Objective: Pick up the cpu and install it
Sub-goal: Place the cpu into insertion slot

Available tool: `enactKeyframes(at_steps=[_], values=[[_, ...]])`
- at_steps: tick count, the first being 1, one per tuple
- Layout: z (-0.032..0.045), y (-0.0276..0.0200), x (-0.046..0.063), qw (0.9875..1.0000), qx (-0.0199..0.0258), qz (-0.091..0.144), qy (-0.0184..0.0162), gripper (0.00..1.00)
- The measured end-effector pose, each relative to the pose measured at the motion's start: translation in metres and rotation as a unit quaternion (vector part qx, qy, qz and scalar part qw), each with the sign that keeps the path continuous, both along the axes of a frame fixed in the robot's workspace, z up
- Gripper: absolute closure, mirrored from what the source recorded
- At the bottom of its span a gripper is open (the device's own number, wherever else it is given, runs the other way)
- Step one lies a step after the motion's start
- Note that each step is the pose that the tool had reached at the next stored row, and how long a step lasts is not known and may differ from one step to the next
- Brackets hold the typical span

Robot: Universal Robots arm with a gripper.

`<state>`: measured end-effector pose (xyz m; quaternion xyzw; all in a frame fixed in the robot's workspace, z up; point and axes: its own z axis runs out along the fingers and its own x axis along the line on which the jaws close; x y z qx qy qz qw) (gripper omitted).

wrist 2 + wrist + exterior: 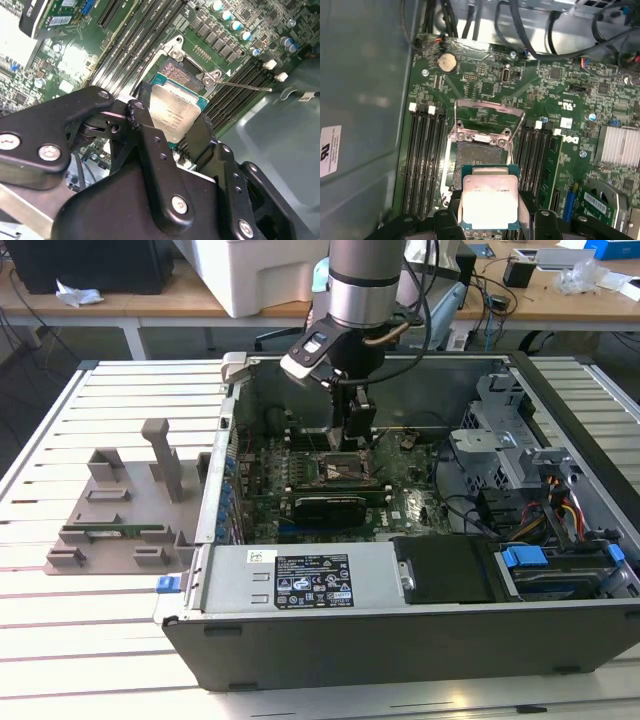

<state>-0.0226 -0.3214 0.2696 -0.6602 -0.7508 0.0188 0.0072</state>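
End effector [172, 123] with cpu [489, 199] over open socket [476, 156]

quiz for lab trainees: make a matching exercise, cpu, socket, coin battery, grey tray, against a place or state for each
1 cpu
2 socket
3 coin battery
4 grey tray

A on the table outside the case
B held in the gripper
C open, its frame lifted
D flat on the green board

Pairs: 1-B, 2-C, 3-D, 4-A
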Motion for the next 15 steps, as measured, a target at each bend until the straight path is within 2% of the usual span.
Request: enactKeyframes(at_steps=[6,15], values=[[-0.0015,0.0000,0.000,0.9998,-0.0009,-0.019,-0.0001,0.47],[-0.0146,0.0000,0.000,0.9998,-0.0009,-0.019,-0.0001,0.47]])
